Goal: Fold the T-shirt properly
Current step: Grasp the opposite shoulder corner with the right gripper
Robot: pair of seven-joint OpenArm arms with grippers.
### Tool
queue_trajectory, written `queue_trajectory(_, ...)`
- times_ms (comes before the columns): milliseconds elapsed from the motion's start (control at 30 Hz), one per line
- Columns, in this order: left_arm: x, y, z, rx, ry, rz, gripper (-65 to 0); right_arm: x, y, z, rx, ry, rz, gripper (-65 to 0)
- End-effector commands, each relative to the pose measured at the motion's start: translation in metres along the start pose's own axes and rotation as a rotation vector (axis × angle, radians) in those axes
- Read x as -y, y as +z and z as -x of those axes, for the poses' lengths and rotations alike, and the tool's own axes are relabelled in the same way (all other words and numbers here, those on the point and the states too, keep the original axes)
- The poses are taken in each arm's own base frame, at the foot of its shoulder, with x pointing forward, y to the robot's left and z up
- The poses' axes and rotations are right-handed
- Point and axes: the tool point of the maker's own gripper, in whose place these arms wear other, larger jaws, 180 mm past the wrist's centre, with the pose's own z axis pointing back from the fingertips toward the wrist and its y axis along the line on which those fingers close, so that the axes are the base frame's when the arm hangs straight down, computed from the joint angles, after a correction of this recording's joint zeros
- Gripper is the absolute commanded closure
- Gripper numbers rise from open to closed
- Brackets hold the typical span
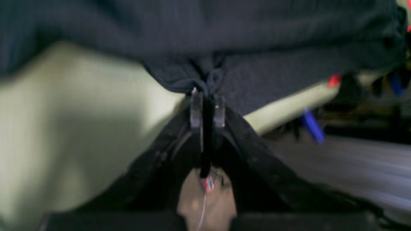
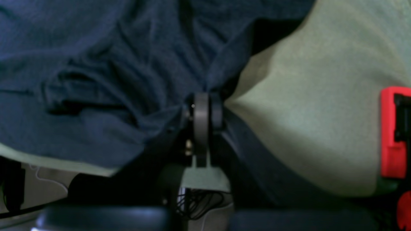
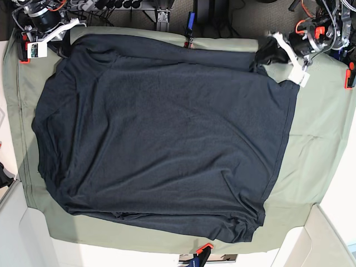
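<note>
T-shirt [image 3: 161,133]: lying spread over most of the sage-green cloth [image 3: 317,139] on the desk, dark, plain, a little rippled; far edge running along the top of the base view, bunching at both far corners.
left gripper [image 1: 207,99]: fingers [image 1: 196,110] clenching on a pinch of the shirt's edge; fabric is gathering into a pucker right at the tips. Sitting at the top-right corner in the base view.
right gripper [image 2: 205,109]: fingers [image 2: 201,122] closed tight on a fold of shirt fabric; wrinkles are fanning out from the pinch. Sitting at the top-left corner in the base view.
step, my read: both far corners are being held, ready for a lift and carry across to start the fold.
risk 1: both grips look shallow, only a small nip of knit; soft fabric could be slipping out once the shirt's weight comes on.
risk 2: the cloth is lying directly under the pinch points; a finger catching it too would be dragging the cover along. Can't tell from the wrist views whether it's clear.
risk 3: uneven lift between arms would be skewing the fold line and adding creases.
surface: cloth covering the desk, held by red clips [image 3: 203,247] at the edges, pale margin showing around it.
room: cables and dark hardware crowding the far side; left wrist view is blurry.
</note>
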Motion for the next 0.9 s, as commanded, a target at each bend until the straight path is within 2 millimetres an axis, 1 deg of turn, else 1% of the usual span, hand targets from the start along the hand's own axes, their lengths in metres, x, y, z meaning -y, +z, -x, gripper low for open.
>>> queue_trajectory(0,-0.002,0.009,0.006,-0.043,-0.039,-0.024,0.0,0.002,0.004,-0.008,0.022,0.020,-0.009,0.0)
queue_trajectory(67,0.005,0.019,0.007,-0.042,-0.059,-0.032,0.0,0.003,0.006,-0.007,0.010,0.022,-0.022,0.0)
queue_trajectory(133,0.008,0.029,0.008,-0.039,-0.075,-0.045,0.0,0.007,0.010,-0.011,0.015,-0.014,-0.023,0.0)
queue_trajectory(233,0.004,0.044,0.003,-0.018,-0.090,-0.082,0.0,0.015,0.022,-0.023,0.053,-0.048,-0.024,0.0)
queue_trajectory(367,-0.006,0.061,-0.020,0.067,-0.088,-0.124,0.0,0.026,0.036,-0.044,0.106,-0.054,-0.006,0.0)
queue_trajectory(467,-0.013,0.072,-0.036,0.136,-0.094,-0.149,0.0,0.030,0.041,-0.057,0.144,-0.039,0.008,0.0)
queue_trajectory(567,-0.017,0.076,-0.053,0.183,-0.129,-0.156,0.0,0.031,0.037,-0.072,0.183,-0.033,0.007,0.0)
queue_trajectory(633,-0.022,0.077,-0.061,0.186,-0.159,-0.178,0.0,0.031,0.033,-0.083,0.213,-0.029,0.007,0.0)
queue_trajectory(733,-0.035,0.079,-0.074,0.203,-0.186,-0.213,0.0,0.036,0.025,-0.098,0.244,-0.013,0.023,0.0)
queue_trajectory(867,-0.058,0.078,-0.092,0.247,-0.165,-0.235,0.0,0.041,0.014,-0.118,0.294,-0.028,0.027,0.0)
